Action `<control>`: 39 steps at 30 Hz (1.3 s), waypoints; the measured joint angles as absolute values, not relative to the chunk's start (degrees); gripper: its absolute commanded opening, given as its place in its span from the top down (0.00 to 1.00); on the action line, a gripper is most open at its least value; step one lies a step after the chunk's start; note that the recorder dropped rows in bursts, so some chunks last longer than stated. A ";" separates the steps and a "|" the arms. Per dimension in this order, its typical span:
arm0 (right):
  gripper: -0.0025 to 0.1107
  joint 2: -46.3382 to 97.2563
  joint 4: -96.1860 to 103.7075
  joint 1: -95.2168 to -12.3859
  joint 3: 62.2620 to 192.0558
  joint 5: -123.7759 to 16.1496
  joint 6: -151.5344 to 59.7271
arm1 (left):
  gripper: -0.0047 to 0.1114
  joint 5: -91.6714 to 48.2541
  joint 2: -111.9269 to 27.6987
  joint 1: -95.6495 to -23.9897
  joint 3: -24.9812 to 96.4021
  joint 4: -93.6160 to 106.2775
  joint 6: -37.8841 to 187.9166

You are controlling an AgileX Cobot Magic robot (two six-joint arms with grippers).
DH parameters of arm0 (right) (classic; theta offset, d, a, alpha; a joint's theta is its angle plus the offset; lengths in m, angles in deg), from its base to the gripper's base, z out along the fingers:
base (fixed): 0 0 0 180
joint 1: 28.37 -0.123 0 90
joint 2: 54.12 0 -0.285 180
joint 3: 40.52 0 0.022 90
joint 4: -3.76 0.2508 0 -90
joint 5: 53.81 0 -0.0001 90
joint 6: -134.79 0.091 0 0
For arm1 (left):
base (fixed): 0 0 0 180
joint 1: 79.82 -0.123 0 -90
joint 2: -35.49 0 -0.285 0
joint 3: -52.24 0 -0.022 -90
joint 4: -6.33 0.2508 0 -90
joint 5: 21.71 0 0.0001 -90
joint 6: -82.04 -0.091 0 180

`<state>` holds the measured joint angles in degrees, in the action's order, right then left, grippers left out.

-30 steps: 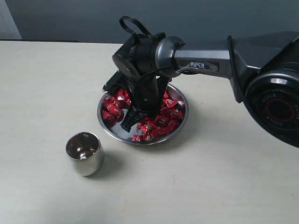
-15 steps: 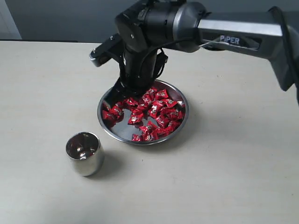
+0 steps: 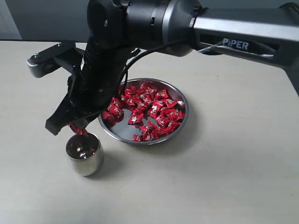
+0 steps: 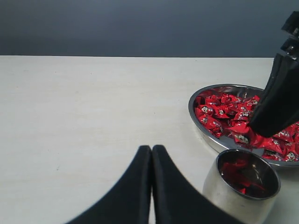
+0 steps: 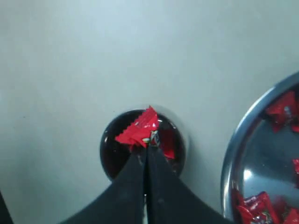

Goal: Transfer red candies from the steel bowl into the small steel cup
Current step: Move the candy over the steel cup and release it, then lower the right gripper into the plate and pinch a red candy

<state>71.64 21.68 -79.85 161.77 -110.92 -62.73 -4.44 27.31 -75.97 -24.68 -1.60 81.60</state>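
Note:
The steel bowl holds many red candies near the table's middle. Left of it and nearer the front stands the small steel cup. My right gripper reaches across and hangs just above the cup's mouth, shut on one red candy. The right wrist view has that candy pinched at the fingertips of the right gripper, right over the cup. My left gripper is shut and empty, held well above the table and pointing nearly level. Red shows inside the cup; candy or reflection, I cannot tell.
The bowl's rim lies a short gap from the cup. In the left wrist view a finger of the right gripper hangs between bowl and cup. A dark wall runs behind the table's far edge.
The right gripper has lifted out of the bowl with one candy and swung left and forward, stopping over the cup. Bowl and cup have not moved.

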 measured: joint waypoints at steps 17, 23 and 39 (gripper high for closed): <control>0.63 71.64 15.62 -80.52 161.77 -114.21 -62.31 | 0.96 -4.44 27.31 -75.97 -24.68 -1.71 81.60; 0.63 72.16 4.72 -78.21 161.77 -113.59 -52.58 | 0.96 -4.44 27.31 -75.97 -24.68 -1.59 81.60; 0.63 83.22 2.04 -71.62 161.77 -109.56 -49.30 | 0.96 -4.44 27.31 -75.97 -24.68 -1.59 81.60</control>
